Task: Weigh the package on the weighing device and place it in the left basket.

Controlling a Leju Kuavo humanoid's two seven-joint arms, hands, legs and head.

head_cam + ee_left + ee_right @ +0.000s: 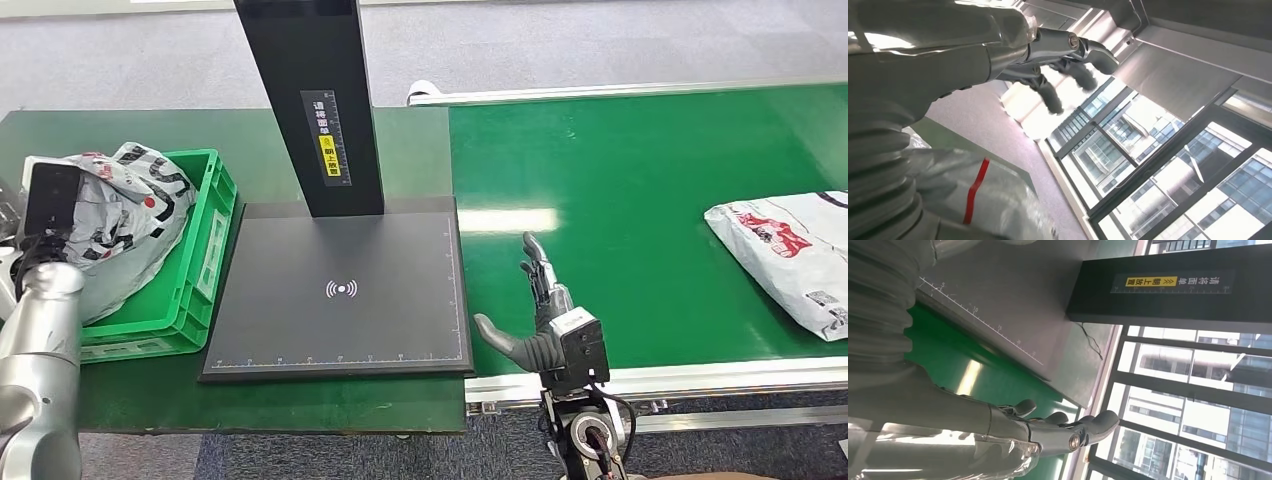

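The scale (340, 300) sits in the middle of the table (130, 130), a flat black plate with a white signal mark at its centre and a ruler printed along its near edge. A tall black post (315, 100) rises from its far side, carrying a strip label with a yellow patch. Nothing lies on the plate.

To the left, touching the scale's edge or very nearly so, is the green basket (205, 240). A grey package (120, 215) with red and black print is slumped inside it, bulging over the rim. The left arm (40, 340) stands in front of the basket. The left hand (1058, 60) shows in its own wrist view, fingers apart and lightly curled with nothing in them, above the grey wrap with its red stripe (windows and ceiling behind it, so the hand points upward).

Right of the scale runs the green belt (640, 210). The right hand (545, 310) hovers over the belt's near edge, just beside the scale's corner, fingers spread, holding nothing. In the right wrist view those fingers (1068, 425) reach out over the green with the scale beyond.

A second package (790, 255), white with red print, lies far to the right on the belt, well apart from the right hand.
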